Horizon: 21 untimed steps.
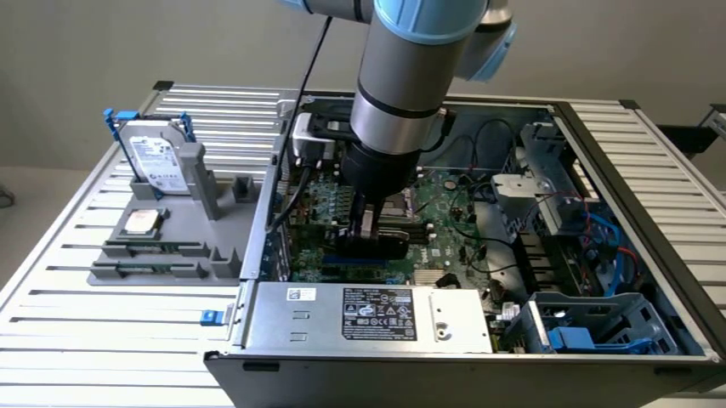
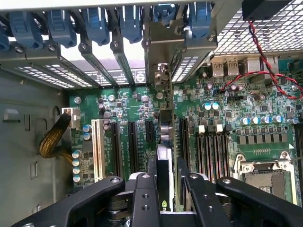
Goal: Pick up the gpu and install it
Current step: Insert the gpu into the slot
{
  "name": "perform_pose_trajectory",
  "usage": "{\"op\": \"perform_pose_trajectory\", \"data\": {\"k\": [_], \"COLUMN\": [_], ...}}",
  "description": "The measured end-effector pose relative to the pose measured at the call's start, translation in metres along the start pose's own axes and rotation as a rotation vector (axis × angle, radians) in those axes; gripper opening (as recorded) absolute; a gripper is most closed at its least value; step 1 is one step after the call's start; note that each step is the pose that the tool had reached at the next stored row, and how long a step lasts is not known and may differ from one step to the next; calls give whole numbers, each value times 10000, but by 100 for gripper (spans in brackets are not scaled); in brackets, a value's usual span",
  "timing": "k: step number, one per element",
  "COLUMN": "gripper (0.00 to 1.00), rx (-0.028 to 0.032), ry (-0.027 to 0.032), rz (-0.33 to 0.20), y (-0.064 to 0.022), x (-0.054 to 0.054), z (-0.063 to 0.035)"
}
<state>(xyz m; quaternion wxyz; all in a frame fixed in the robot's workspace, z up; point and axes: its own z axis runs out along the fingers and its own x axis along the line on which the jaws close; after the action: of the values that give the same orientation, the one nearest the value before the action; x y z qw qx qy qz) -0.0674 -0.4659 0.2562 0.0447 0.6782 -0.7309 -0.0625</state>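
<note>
I've got the end effector (image 1: 369, 228) (image 2: 165, 165) closed down narrow on the gpu (image 1: 375, 248) (image 2: 164, 142). The card is pinched on edge at the exterior view's centre, inside the open computer case (image 1: 635, 170). It's held upright so that, I judge, its lower edge can meet one of the long black slots (image 2: 132, 142) on the green motherboard (image 1: 454, 212) (image 2: 227, 118). Its metal end points at the rear bracket row with the blue clips (image 2: 94, 23). I can't tell whether it's seated.

Writing: the power supply sticker (image 1: 380, 313) is too small to read. So is the white label on the hard drive (image 1: 153, 157), parked in a grey holder on the counter (image 1: 91, 314) at the exterior view's left.
</note>
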Motion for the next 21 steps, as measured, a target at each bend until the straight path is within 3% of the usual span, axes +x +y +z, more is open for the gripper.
{"op": "perform_pose_trajectory", "data": {"k": [21], "gripper": [27], "rx": [-12], "ry": [3], "rz": [1], "y": [-19], "x": [-10], "z": [69]}}
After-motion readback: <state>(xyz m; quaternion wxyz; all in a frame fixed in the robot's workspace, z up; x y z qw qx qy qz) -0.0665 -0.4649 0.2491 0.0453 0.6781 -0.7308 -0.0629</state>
